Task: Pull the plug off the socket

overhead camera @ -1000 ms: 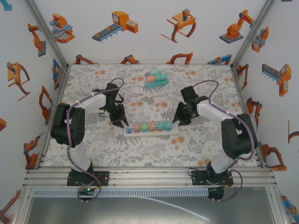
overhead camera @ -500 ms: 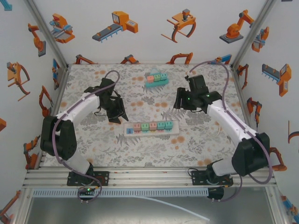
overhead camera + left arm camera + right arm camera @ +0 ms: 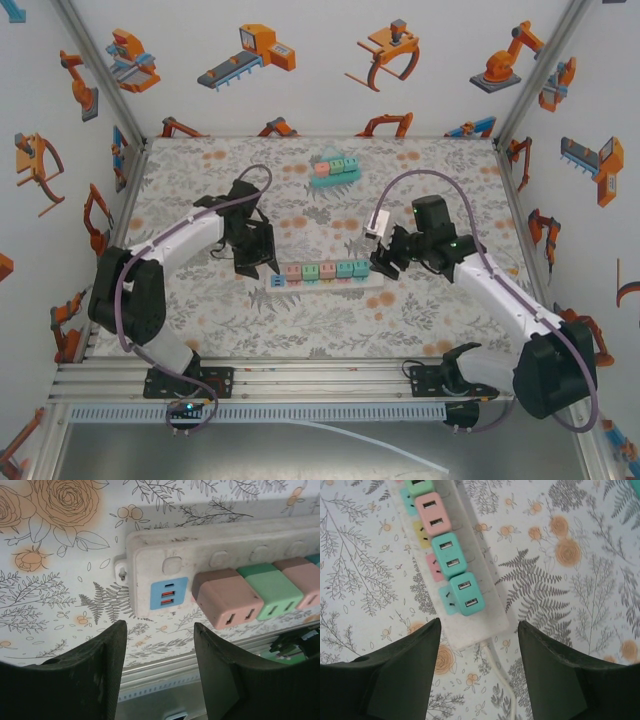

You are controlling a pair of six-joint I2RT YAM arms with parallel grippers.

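**Top external, then wrists: open-fingered at both ends**

Top external: the socket strip [image 3: 325,284] lies mid-frame on the counter [image 3: 200,320], plugs [image 3: 327,270] in a row; left hand [image 3: 257,266] at its left end, right hand [image 3: 384,264] at its right.
Left wrist: left fingers [image 3: 90,675] apart, below a pink plug [image 3: 225,597].
Right wrist: right fingers [image 3: 395,675] apart, the end teal plug [image 3: 466,594] above the gap.
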